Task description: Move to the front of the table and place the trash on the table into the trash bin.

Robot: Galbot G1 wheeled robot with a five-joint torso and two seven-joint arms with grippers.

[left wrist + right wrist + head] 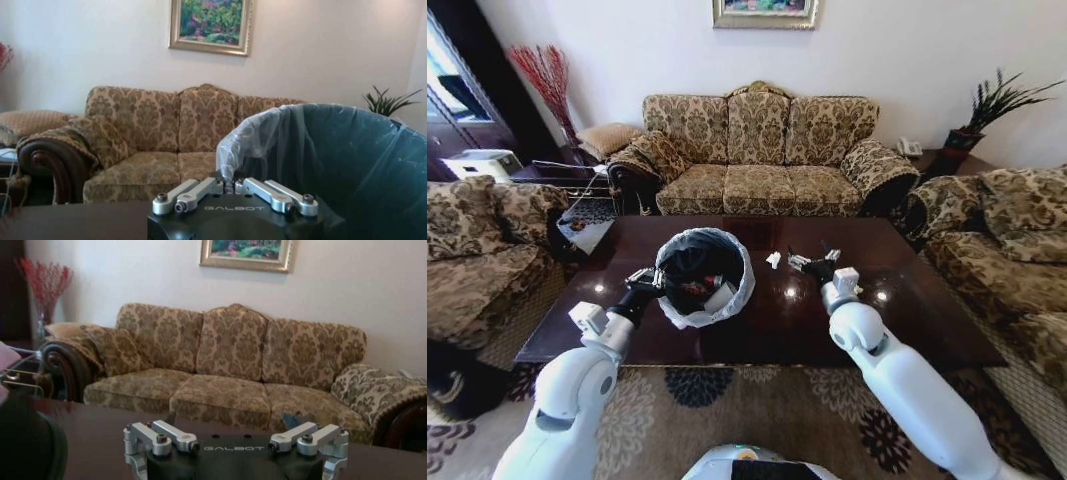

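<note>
The left gripper (643,281) pinches the bin (704,277) rim; the right gripper (808,263), beside the bin, is spread wide.

light: bright, even daylight | glare: spots on glossy dark-brown wooden table (907,300) | head view: edges bowed | wrist views: soft

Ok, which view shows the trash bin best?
The head view: the whole trash bin is held over the table, contents visible. The left wrist view gives a close side wall and liner; the right wrist view catches a dark edge, possibly the bin.
</note>
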